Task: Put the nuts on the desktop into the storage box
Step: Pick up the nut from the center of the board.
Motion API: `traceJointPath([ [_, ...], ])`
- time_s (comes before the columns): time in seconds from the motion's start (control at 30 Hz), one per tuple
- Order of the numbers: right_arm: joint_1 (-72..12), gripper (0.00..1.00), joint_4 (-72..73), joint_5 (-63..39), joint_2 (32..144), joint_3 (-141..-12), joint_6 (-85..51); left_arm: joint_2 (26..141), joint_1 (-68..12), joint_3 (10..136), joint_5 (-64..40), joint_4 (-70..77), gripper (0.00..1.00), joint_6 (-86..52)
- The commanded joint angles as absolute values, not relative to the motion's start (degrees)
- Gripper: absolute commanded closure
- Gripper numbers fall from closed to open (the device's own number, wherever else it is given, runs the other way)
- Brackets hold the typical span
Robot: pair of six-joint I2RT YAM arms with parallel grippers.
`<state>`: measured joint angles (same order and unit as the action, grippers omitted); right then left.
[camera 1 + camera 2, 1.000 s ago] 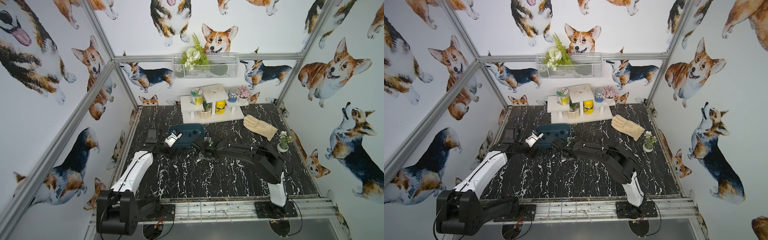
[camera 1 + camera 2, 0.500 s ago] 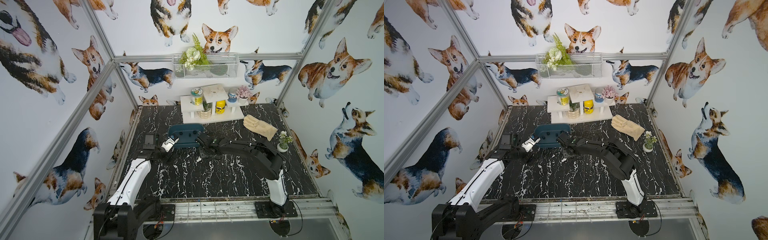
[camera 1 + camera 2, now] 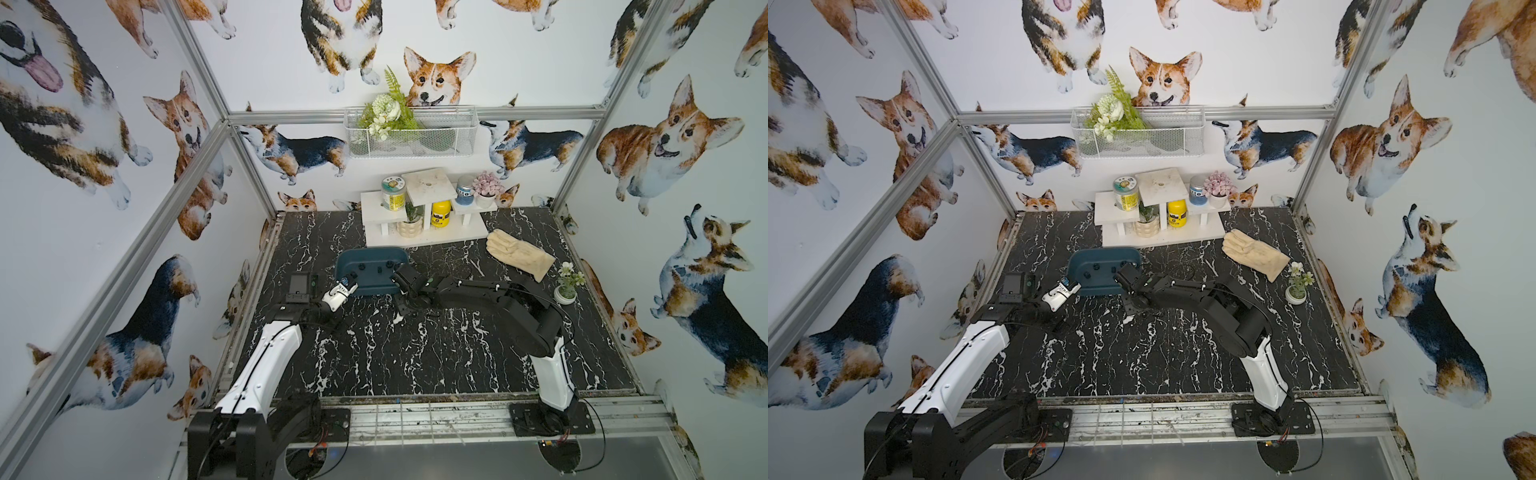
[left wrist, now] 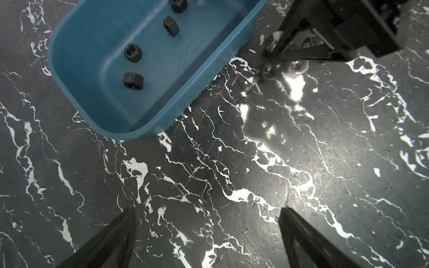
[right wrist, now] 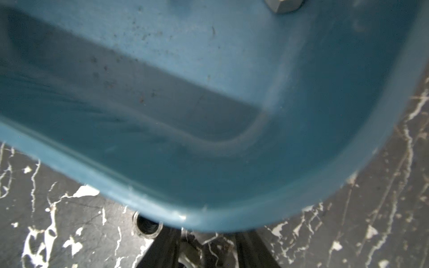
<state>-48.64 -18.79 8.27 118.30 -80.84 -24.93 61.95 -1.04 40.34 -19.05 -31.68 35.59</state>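
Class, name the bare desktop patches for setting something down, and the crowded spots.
Free: the desktop between its front edge and the storage box; the back-left corner beside the shelf stand. Crowded: beside the box, where the right gripper is at two nuts.

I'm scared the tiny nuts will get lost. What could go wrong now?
The right gripper sits low by a dark nut and a silver nut on the desktop; closing might flick one away. It is also close to the storage box wall and might bump it.
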Motion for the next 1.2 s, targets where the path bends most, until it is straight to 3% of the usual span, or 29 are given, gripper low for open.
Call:
traceJointPath([
  [0.0, -48.6, 0.59, -16.5, 9.92, 118.06, -79.91, -23.37, 61.79, -0.95, 40.73, -21.0, -32.68, 0.0, 36.16],
  [0.53, -48.53, 0.64, -9.0, 8.63, 117.82, -77.3, -19.2, 61.62, 1.04, 44.86, -25.29, -37.5, 0.0, 39.28],
  [0.7, -48.52, 0.8, -7.9, 8.48, 116.39, -75.57, -19.37, 61.37, 1.32, 44.95, -27.77, -39.52, 0.0, 40.83],
  [1.03, -48.4, 0.82, -5.01, 4.56, 104.06, -68.87, -24.66, 62.12, 1.41, 53.8, -32.08, -47.78, 0.0, 47.68],
  [1.17, -47.3, 0.82, -3.64, 1.33, 96.87, -64.9, -28.96, 63.14, 1.41, 59.77, -40.57, -51.83, 0.0, 49.67],
])
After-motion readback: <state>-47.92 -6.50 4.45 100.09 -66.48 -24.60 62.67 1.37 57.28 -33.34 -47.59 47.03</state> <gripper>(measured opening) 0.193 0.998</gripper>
